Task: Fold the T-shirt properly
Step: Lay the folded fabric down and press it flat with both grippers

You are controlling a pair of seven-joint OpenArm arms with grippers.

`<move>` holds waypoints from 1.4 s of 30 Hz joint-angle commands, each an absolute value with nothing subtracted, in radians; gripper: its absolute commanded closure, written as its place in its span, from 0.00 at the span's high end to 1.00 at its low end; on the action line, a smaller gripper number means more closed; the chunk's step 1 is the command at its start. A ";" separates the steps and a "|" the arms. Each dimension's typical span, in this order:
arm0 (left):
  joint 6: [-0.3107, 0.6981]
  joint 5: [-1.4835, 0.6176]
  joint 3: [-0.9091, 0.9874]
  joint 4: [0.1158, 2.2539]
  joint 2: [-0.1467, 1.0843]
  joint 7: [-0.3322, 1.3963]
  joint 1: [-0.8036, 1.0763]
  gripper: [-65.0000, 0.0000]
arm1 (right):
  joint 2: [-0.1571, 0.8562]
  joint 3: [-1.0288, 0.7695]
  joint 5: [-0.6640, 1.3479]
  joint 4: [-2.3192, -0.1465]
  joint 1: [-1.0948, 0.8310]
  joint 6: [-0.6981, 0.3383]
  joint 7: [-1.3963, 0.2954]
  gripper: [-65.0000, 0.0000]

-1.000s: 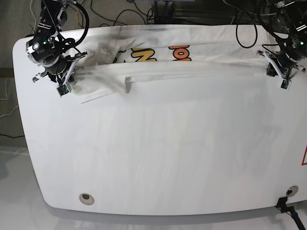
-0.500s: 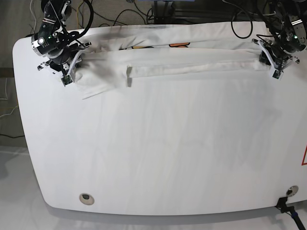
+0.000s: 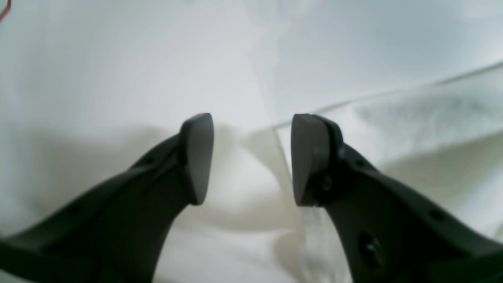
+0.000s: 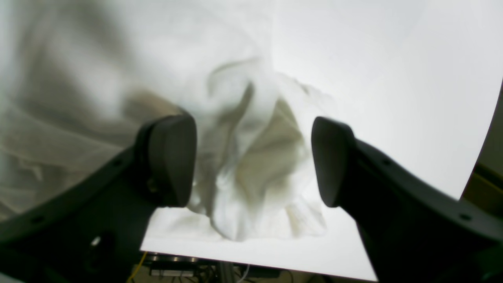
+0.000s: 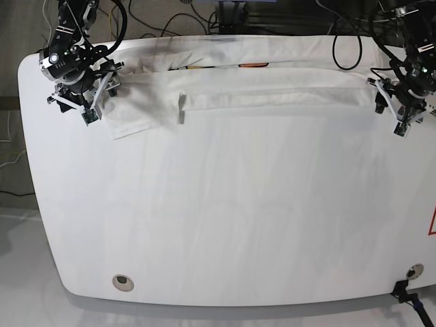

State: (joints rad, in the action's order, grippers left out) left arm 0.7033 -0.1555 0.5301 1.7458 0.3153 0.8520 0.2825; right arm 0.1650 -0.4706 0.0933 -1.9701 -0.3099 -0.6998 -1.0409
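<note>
White T-shirt point(image 5: 259, 88) — orange sliver of print — on a white table point(image 5: 225, 225); black jaws.

T-shirt point(image 5: 259, 80) print now almost hidden, both grippers' fingers point(image 3: 196, 157) parted.

From my remote station I count one T-shirt point(image 5: 245, 85), folded into a long band along the far edge of one white surface point(image 5: 225, 218). Two arms work it, left gripper point(image 5: 397, 112) at right, right gripper point(image 5: 85, 102) at left, each with two dark fingers point(image 3: 196, 157) spread apart. One round hole point(image 5: 122, 281) marks the near left corner.
</note>
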 commanded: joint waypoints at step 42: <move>0.698 -0.475 0.305 1.762 0.278 0.837 0.461 0.00 | 0.176 -0.414 0.466 -1.799 -0.381 -0.698 -0.923 0.00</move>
State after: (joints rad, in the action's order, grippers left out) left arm 0.6975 -0.4641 0.2985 1.7844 0.2695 0.8452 0.4629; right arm 0.1635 -0.4110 0.4538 -1.8160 -0.3855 -0.6933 -0.9363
